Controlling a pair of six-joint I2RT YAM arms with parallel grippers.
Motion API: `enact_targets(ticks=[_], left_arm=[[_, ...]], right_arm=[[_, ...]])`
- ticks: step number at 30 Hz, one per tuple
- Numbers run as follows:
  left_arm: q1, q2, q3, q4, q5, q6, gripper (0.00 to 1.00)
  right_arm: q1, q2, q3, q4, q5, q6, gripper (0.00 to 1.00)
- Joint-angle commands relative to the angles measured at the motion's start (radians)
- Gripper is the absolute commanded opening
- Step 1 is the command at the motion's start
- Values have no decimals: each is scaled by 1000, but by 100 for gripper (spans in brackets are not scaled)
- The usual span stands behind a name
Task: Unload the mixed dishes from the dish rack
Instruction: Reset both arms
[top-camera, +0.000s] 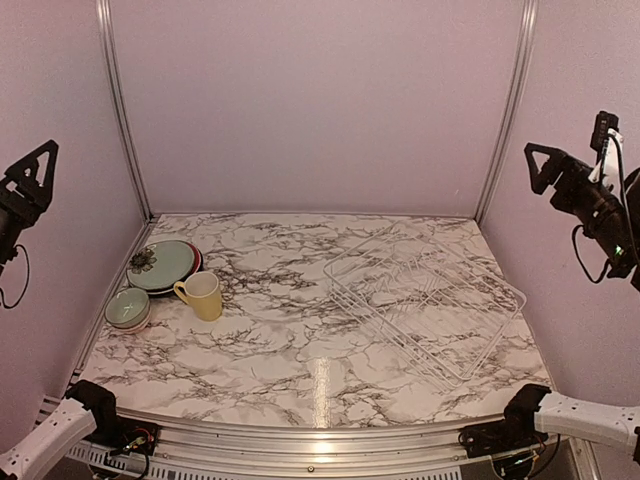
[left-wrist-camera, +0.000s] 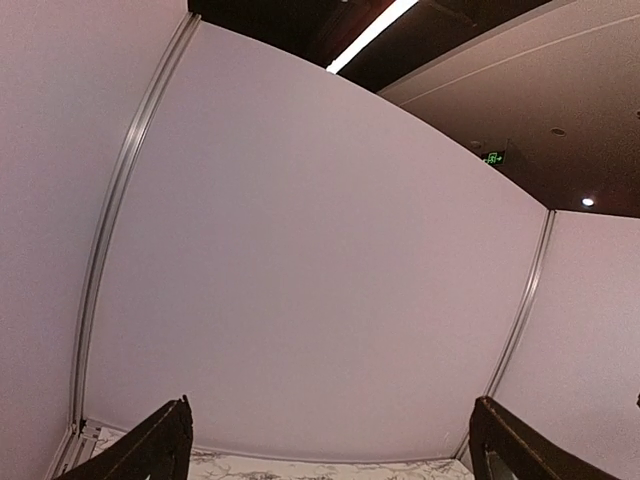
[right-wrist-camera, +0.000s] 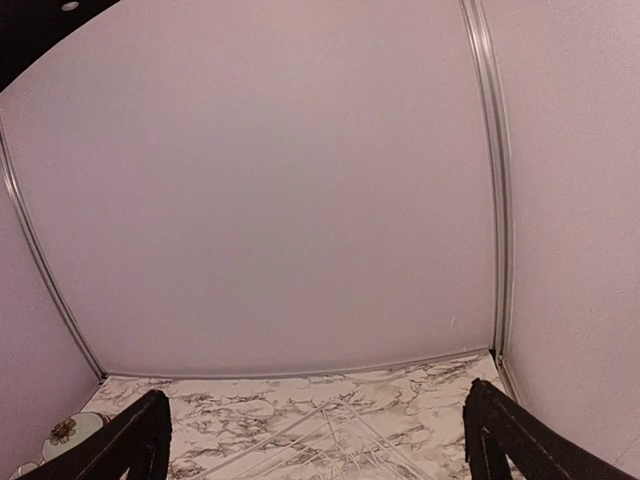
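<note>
The white wire dish rack lies on the right of the marble table with nothing in it; its wires also show in the right wrist view. The dishes sit at the left edge. A stack of plates has a pale green one with a flower motif on top and a red rim below; it also shows in the right wrist view. The yellow mug stands upright beside it. The pale green bowl rests on another bowl. My left gripper and right gripper are raised high at the sides, open and empty.
Pink walls with metal corner posts enclose the table on three sides. The arm bases sit at the near corners. The marble tabletop lies between the dishes and the rack.
</note>
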Motion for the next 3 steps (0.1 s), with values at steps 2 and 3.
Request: enact_targets(ticks=[2, 3], left_arm=[[6, 1, 16, 15, 5, 18, 99], [5, -2, 13, 13, 6, 17, 99]], right_arm=[[-7, 7, 25, -4, 27, -6, 99], [-7, 1, 15, -1, 32, -8, 99]])
